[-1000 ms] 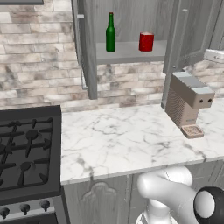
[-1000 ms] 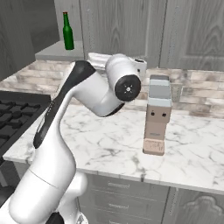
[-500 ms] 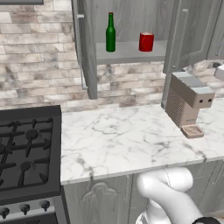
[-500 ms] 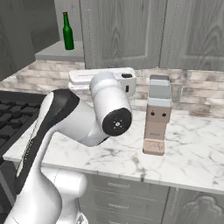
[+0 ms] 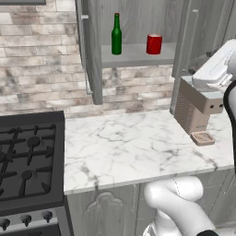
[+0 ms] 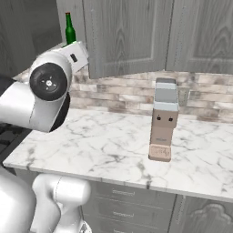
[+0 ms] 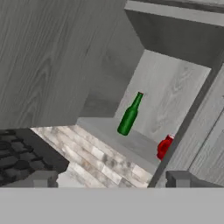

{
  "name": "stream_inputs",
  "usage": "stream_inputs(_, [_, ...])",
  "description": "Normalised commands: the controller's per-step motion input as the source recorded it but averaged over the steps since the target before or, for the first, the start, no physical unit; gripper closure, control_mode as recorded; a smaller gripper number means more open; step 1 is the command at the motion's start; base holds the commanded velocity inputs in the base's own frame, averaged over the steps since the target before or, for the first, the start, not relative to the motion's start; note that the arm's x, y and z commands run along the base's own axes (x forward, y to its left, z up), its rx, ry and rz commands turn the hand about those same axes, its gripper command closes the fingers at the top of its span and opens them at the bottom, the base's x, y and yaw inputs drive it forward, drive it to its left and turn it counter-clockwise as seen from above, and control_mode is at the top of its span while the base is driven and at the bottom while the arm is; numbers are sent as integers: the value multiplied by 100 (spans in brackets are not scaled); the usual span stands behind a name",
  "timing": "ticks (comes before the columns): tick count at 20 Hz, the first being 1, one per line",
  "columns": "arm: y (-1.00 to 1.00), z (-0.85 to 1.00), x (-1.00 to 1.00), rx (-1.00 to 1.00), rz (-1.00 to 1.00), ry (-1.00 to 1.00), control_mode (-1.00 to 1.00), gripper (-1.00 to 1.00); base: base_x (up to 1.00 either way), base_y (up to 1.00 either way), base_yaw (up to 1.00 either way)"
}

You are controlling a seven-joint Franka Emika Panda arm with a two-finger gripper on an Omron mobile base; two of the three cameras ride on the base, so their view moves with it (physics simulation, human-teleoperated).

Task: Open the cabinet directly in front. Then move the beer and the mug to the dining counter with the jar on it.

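Observation:
The cabinet [image 5: 138, 54] stands open, its left door [image 5: 90, 50] swung out edge-on. On its shelf the green beer [image 5: 116, 34] stands left of the red mug [image 5: 154, 44], a short gap between them. In the hand view the beer [image 7: 129, 116] and mug [image 7: 165, 146] lie ahead at some distance, the mug partly behind the right door's edge. My gripper [image 7: 113, 179] is open, fingertips [image 7: 41, 177] far apart, nothing between them. The beer [image 6: 69, 29] also peeks past my arm in the right base view. The dining counter and the jar are out of view.
A brown coffee machine [image 5: 198, 108] stands on the marble worktop [image 5: 133, 143] under the cabinet's right side. The black stove [image 5: 27, 156] adjoins the worktop on the left. My white forearm [image 5: 216, 69] hangs right of the open cabinet, above the machine.
The jaws have gone from shut to wide open. My arm has swung up and to the left, its forearm now reaching in at the right edge of the left base view.

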Motion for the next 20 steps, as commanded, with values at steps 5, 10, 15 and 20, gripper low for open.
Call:
stream_inputs(5, [76, -17, 10, -39, 1, 1, -100, -100, 0, 0, 0])
stream_inputs(10, [22, -22, 41, -26, -12, 0, -100, -100, 0, 0, 0])
stream_inputs(15, [1, -20, 82, -18, -17, 0, -100, -100, 0, 0, 0])
stream_inputs(20, [1, -26, 100, -15, -12, 0, -100, -100, 0, 0, 0])
